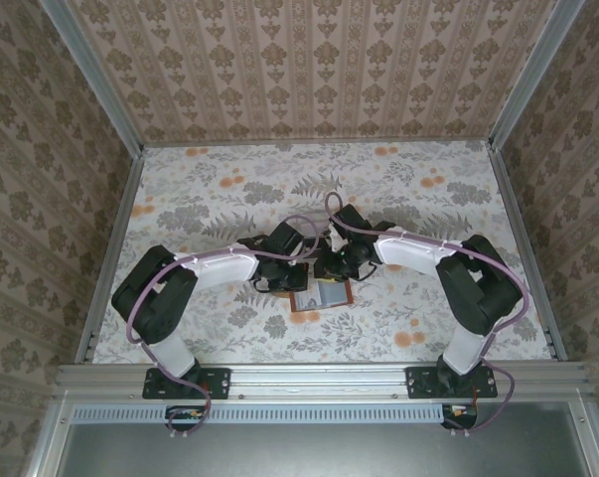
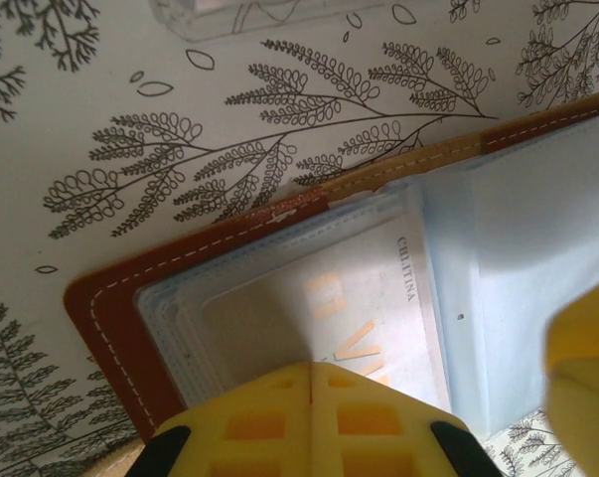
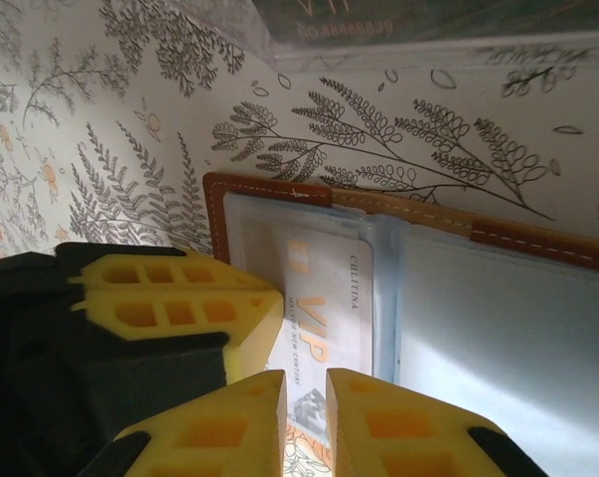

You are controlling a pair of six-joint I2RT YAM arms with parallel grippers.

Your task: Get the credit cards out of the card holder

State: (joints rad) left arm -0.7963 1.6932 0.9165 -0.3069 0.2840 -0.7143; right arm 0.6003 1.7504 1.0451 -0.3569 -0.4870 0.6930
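Observation:
The card holder point(image 3: 216, 204) lies open on the flowered table, reddish-brown with grey-blue pockets point(image 2: 537, 248), also seen from above point(image 1: 321, 296). A pale credit card point(image 3: 324, 288) printed "VIP" sticks part-way out of its left pocket point(image 2: 359, 298). My left gripper point(image 2: 311, 366) is shut and rests its tips on that left half; its fingers point(image 3: 160, 313) are beside the card. My right gripper point(image 3: 306, 383) has its jaws a narrow gap apart over the card's near end, which runs under both tips rather than between them. Both grippers point(image 1: 297, 281) point(image 1: 329, 278) meet at the card holder.
A clear plastic tray point(image 3: 428, 45) stands just beyond the card holder, with a dark card point(image 3: 378, 18) in it; its edge also shows in the left wrist view point(image 2: 249, 12). Patterned walls enclose the table point(image 1: 180, 199) on three sides.

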